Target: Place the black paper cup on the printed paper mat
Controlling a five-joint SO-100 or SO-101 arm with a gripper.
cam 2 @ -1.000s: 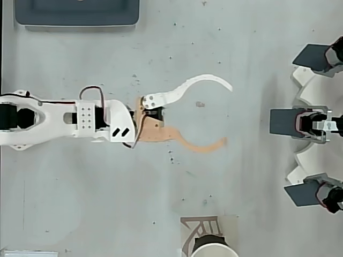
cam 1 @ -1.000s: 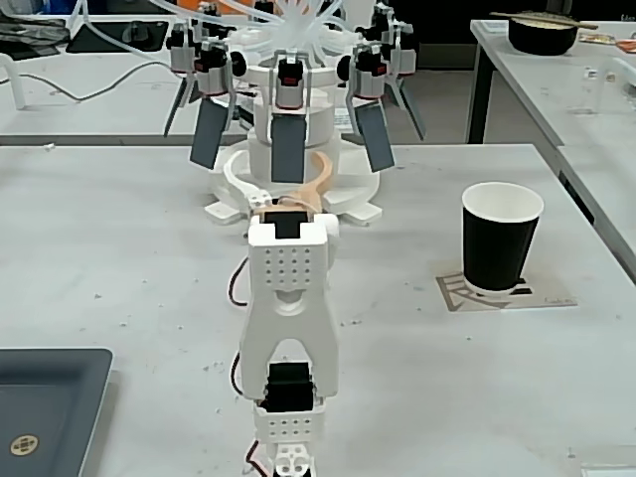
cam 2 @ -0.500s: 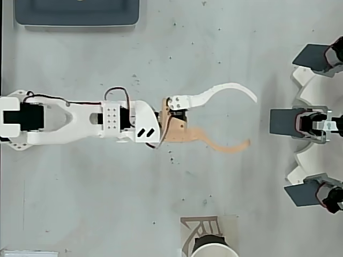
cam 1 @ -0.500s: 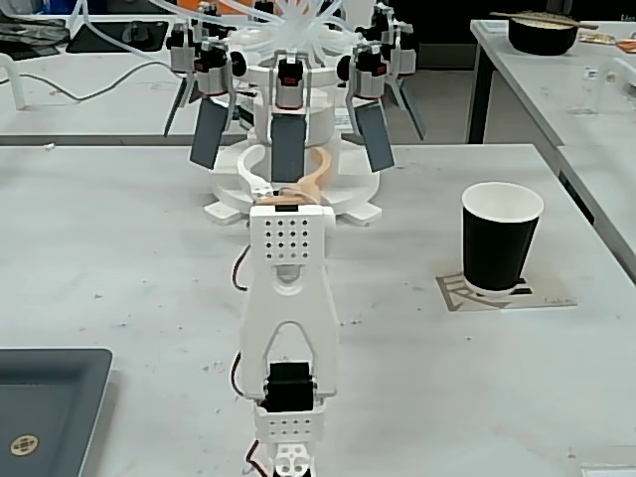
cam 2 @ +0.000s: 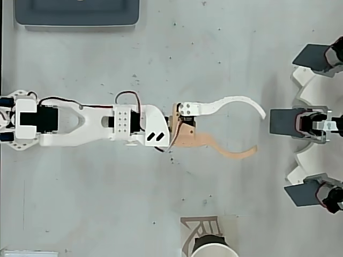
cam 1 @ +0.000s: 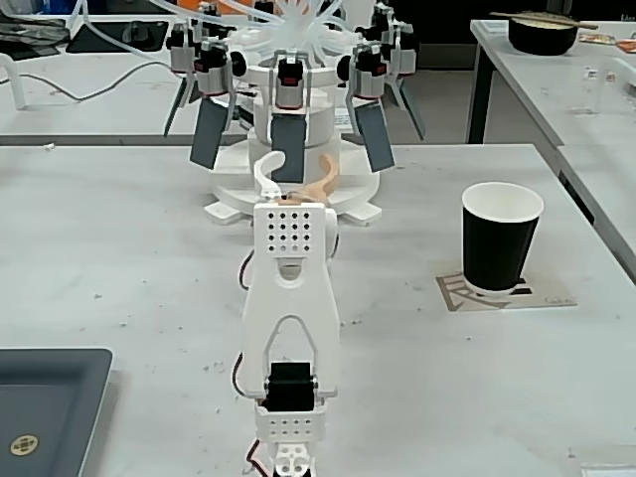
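Observation:
The black paper cup [cam 1: 501, 238] stands upright on the printed paper mat [cam 1: 547, 295] at the right of the table in the fixed view. In the overhead view only the cup's white rim [cam 2: 214, 250] and part of the mat [cam 2: 195, 226] show at the bottom edge. My gripper [cam 2: 259, 133] is open in the middle of the table, with one white finger [cam 2: 238, 101] and one orange finger [cam 2: 236, 154] spread wide and nothing between them. It is well apart from the cup. In the fixed view the gripper [cam 1: 296, 181] shows behind the arm.
A white round rig [cam 1: 293, 109] with dark hanging paddles stands just beyond the gripper. A dark grey tray [cam 1: 45, 412] lies at the near left of the fixed view. A dark bowl with chopsticks [cam 1: 543, 32] sits on another table at the back right.

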